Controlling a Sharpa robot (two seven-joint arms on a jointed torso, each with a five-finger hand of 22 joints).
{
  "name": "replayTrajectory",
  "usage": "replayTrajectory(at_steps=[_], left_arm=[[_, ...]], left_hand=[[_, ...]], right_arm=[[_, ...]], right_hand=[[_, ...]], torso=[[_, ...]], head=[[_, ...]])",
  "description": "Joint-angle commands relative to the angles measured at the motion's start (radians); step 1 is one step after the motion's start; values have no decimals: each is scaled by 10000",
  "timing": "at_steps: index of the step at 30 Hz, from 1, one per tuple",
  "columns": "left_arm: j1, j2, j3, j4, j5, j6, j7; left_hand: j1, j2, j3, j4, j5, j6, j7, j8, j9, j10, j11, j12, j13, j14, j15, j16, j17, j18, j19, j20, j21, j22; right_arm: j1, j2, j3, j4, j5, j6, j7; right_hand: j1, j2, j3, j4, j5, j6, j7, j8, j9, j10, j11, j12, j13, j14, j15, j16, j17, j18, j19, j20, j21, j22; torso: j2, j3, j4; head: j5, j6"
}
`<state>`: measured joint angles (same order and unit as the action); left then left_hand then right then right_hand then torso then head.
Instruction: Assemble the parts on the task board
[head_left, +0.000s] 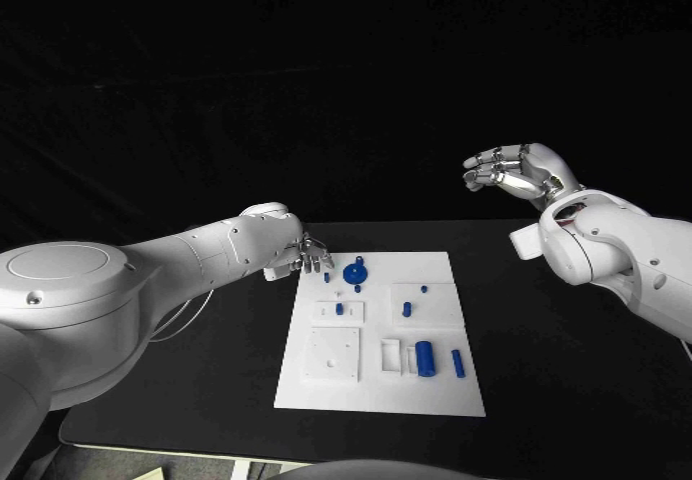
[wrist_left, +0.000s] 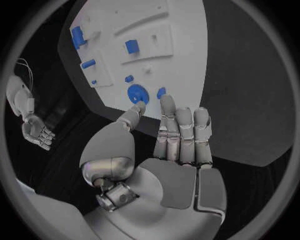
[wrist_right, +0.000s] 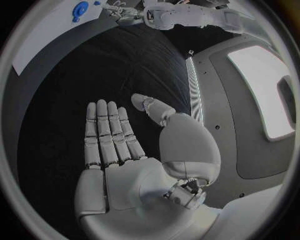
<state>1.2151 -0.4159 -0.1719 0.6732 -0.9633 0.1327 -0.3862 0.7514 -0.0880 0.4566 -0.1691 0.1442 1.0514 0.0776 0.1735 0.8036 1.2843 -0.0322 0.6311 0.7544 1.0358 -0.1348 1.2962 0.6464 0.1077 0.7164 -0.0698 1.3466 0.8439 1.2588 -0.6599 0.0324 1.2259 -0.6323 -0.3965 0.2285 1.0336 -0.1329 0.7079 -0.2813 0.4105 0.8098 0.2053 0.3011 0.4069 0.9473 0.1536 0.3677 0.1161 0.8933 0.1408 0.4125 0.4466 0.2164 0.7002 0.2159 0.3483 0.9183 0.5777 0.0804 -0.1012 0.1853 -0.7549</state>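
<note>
The task board lay in the middle of the black desk, its long side running from the near edge toward the far edge. Small blue parts sat on it: a round disc-shaped part near the board's far end, a short peg and a slanted peg around the middle, and, toward the near end, a thick cylinder with a thin rod just beside it on the side toward the desk's right edge.

The left hand hovered at the board's far left corner, holding nothing — in the left wrist view its fingers stood straight and close together, thumb apart, with the fingertips near the disc-shaped part; whether they touched the board I cannot tell.

The right hand was raised well apart from the board, beyond the desk's far right corner — empty, fingers extended side by side in the right wrist view, thumb spread away.
</note>
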Motion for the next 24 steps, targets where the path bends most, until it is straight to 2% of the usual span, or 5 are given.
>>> replayTrajectory(at_steps=[1, 9, 13, 19, 24], left_arm=[[-53, 115, 5, -86, -195, 6, 302], [-212, 294, 4, -389, -195, 105, 322], [-243, 348, 2, -548, -195, 121, 345], [-270, 383, -6, -644, -195, 203, 372], [-353, 460, -5, -783, -193, 265, 396]], left_hand=[[-19, 106, -22, 5, -17, -51, 7, -49, -9, -51, 10, -42, 2, -53, 45, -23, -11, -197, -60, -1463, -41, -2], [-33, 125, -34, 11, -16, -57, 11, -48, -15, -56, 14, -46, 5, -59, 49, -20, -12, -204, -65, -1460, -43, 0], [-24, 170, -31, 7, -7, -65, 14, -49, -22, -60, 17, -48, 10, -65, 52, -17, -14, -208, -70, -1460, -46, 2], [-25, 225, -35, 6, 2, -69, 17, -46, -28, -64, 20, -52, 15, -73, 57, -14, -17, -214, -77, -1458, -50, 5], [-35, 250, -43, 9, 2, -67, 18, -41, -30, -63, 22, -51, 19, -76, 59, -11, -17, -218, -80, -1457, -52, 7]], right_arm=[[3, -5, 5, 36, -12, 79, 133], [3, -19, 5, 60, -12, 72, 134], [3, -7, 5, 54, -11, 76, 134], [3, 27, 5, 26, -10, 71, 142], [3, 25, 5, 46, -6, 71, 142]], right_hand=[[-19, 48, -34, -1, 67, -46, 21, -39, -13, 55, 22, -61, -14, -28, 66, -65, -13, 180, -20, 41, -68, 10], [-15, 47, -37, -3, 70, -46, 21, -39, -16, 58, 24, -61, -23, -27, 67, -66, -16, 182, -20, 43, -71, 13], [-14, 48, -38, -3, 71, -46, 21, -38, -17, 59, 24, -61, -27, -26, 68, -66, -17, 182, -20, 43, -72, 14], [-13, 49, -40, -3, 73, -46, 22, -38, -19, 60, 25, -61, -34, -25, 68, -66, -19, 183, -20, 45, -74, 16], [-13, 49, -43, -2, 74, -46, 22, -37, -21, 62, 26, -61, -39, -25, 69, -67, -21, 184, -19, 46, -75, 18]], torso=[[-9, 1, 10], [-15, 1, 3], [-19, -1, 11], [-47, 15, -18], [-12, 11, 7]], head=[[-5, -9], [-24, -7], [-33, -16], [-35, 31], [-53, 28]])
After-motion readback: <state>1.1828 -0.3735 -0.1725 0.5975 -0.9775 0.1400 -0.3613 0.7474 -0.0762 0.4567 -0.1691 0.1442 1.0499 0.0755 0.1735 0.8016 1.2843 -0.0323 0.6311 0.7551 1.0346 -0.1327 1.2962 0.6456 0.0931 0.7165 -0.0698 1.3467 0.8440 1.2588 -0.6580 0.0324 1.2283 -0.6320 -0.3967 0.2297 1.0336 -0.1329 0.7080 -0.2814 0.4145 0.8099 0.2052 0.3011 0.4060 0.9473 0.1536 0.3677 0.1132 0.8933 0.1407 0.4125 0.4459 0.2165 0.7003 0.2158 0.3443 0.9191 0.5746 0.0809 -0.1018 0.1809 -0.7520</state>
